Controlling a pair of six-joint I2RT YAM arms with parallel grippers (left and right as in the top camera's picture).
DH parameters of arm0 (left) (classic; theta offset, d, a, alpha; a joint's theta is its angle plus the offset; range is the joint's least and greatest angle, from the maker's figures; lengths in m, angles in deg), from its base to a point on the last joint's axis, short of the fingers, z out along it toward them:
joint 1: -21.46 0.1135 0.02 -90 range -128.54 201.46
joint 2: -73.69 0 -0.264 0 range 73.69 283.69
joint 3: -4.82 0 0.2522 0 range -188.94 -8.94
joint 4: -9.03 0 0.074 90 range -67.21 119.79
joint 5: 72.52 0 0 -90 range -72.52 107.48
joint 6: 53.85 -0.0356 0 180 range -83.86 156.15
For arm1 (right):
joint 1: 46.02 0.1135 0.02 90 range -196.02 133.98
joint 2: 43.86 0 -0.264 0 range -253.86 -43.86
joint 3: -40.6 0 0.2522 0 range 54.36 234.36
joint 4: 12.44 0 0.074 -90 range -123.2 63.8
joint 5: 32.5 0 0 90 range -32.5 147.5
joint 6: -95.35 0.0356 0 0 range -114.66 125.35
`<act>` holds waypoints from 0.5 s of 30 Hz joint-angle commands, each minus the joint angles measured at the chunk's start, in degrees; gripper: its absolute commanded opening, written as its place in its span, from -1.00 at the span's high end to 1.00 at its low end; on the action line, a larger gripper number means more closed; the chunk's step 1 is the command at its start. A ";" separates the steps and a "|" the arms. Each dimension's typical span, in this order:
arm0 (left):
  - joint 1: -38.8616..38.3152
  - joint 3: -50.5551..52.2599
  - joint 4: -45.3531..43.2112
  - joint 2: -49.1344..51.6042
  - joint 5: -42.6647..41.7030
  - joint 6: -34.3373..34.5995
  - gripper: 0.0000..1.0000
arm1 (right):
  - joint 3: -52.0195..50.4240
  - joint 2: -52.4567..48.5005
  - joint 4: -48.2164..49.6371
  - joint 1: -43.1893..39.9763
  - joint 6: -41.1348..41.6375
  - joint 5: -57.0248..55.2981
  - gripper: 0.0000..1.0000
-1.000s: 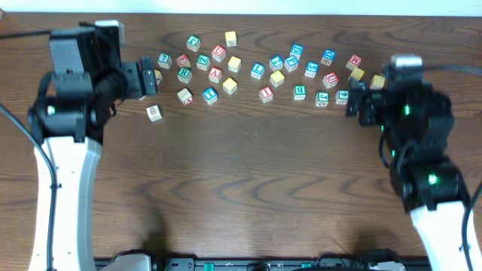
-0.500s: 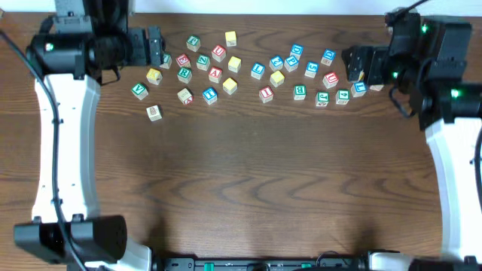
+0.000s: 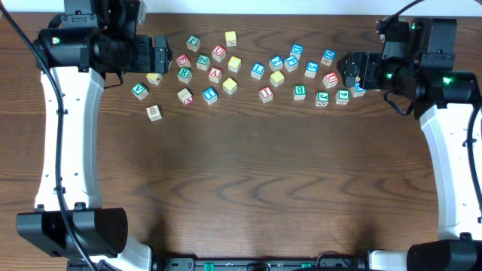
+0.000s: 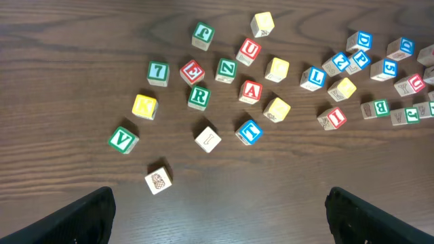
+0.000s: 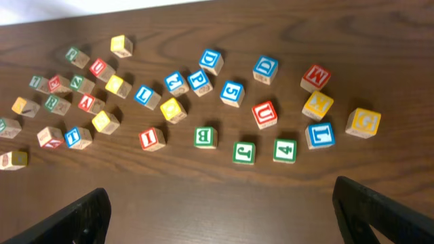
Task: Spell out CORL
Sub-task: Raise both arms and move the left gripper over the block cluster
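Letter cubes lie scattered in a loose band across the far side of the dark wooden table, with the green R cube toward the left and the blue L cube mid-band. The left gripper sits at the band's left end. The right gripper is over at its right end.

A dark brown wooden bench fills almost all of every view. Its grain runs lengthwise in long wavy bands, with darker streaks and a few looping figures near the middle. Beyond the far edge a pale strip shows, white and plain; whether it is wall or floor cannot be told. Along the near edge runs a black rail with small green parts. The light is soft and even, giving the wood a dull sheen and faint shadows.
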 commanded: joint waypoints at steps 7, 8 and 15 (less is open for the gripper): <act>-6.05 -5.49 -2.40 7.89 4.83 1.22 -0.96 | 1.09 0.11 -0.79 -0.24 0.52 0.31 -0.98; -7.32 -7.74 -2.38 9.92 6.71 1.20 -0.95 | 1.09 0.11 -0.96 -0.24 0.55 0.31 -0.99; -13.22 -22.84 -2.12 24.65 11.63 1.20 -0.98 | 1.09 0.11 -3.91 -0.24 0.55 0.26 -0.98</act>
